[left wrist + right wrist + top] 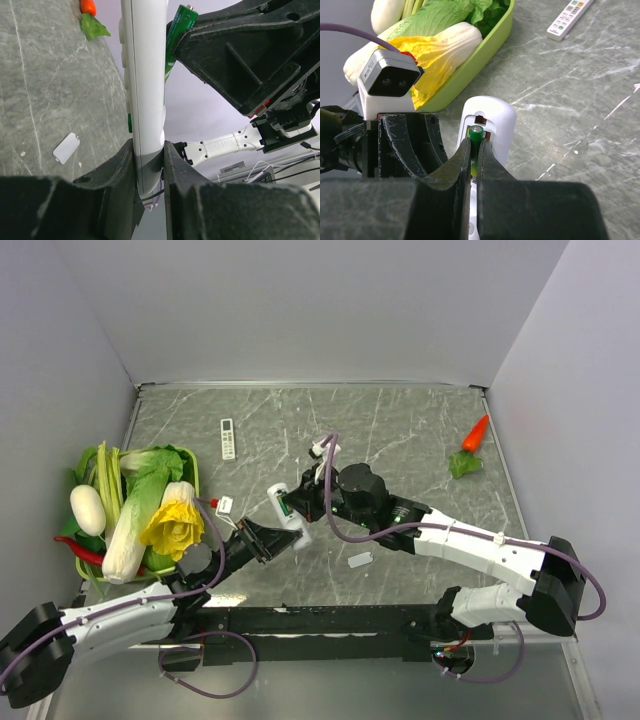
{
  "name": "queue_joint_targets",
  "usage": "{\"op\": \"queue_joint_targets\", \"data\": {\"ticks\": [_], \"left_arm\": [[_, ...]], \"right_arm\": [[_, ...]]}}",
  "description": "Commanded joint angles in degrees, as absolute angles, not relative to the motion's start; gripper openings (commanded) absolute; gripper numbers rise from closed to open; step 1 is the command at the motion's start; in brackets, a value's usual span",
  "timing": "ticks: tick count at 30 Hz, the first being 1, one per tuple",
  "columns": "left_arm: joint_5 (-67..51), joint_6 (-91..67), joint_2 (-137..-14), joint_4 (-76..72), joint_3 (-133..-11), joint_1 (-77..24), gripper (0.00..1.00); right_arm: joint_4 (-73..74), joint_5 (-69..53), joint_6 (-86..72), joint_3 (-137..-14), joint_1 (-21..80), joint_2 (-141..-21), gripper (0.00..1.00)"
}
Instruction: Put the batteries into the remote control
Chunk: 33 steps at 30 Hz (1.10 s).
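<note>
While the left gripper [148, 150] clamps the remote control [145, 75], the right gripper [475, 150] presses 1 battery [476, 132] against it.

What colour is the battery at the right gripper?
Bright green. The battery, at the tips of the right gripper, shows best in the right wrist view.

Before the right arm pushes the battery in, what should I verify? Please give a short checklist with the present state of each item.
1. The left pincer clamps the remote control: ok.
2. The right pincer is closed: ok.
3. The back cover is off, lying on the table: ok.
4. The battery sits at the open compartment: ok.
5. Polarity matches the compartment: cannot tell.
6. The second battery is located: cannot tell.
</note>
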State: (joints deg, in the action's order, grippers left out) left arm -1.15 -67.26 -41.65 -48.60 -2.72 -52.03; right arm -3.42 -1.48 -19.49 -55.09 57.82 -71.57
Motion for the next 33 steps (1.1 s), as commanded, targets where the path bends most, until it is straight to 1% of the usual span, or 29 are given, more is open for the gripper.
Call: {"op": "queue_joint_targets", "data": {"ticks": [1,5,6,9,15,22,23,26,29,33], "left_arm": [[-0.9,-68.0,-39.7,-53.8,-2.9,-51.9,0.02],[-0.6,-68.1,-39.3,-53.6,-2.9,-51.9,0.02],[-0.6,-68.1,-39.2,-53.5,-2.9,-51.9,0.02],[-0.7,-68.1,-39.3,-53.6,-2.9,-51.9,0.02],[-0.7,-68.7,-39.7,-54.1,-2.7,-51.9,0.02],[-0.4,-69.2,-38.9,-53.9,-2.1,-51.9,0.02],[-0.4,-69.3,-38.8,-53.3,-2.1,-51.9,0.02],[-0.2,-69.3,-38.3,-52.6,-2.0,-51.9,0.02],[-0.2,-69.6,-38.3,-52.4,-2.0,-51.9,0.02],[-0.4,-70.0,-38.8,-52.8,-1.9,-51.9,0.02]], "right_arm": [[-3.9,3.5,-17.9,-54.9,59.6,-72.1,0.08],[-4.0,5.3,-17.8,-54.7,60.3,-72.2,0.15],[-4.0,5.4,-17.8,-54.6,60.3,-72.2,0.21],[-3.8,5.9,-17.3,-54.8,60.7,-72.3,0.27],[-3.7,6.6,-16.6,-55.2,61.4,-72.2,0.32],[-3.1,7.7,-15.9,-55.4,62.0,-71.2,0.34],[-2.8,7.9,-15.6,-55.5,62.1,-70.7,0.38],[-1.8,8.3,-14.8,-55.9,62.1,-69.5,0.44],[-1.3,8.9,-13.9,-56.3,62.4,-68.3,0.48],[-0.3,9.0,-12.6,-57.2,62.4,-67.2,0.5]]}}
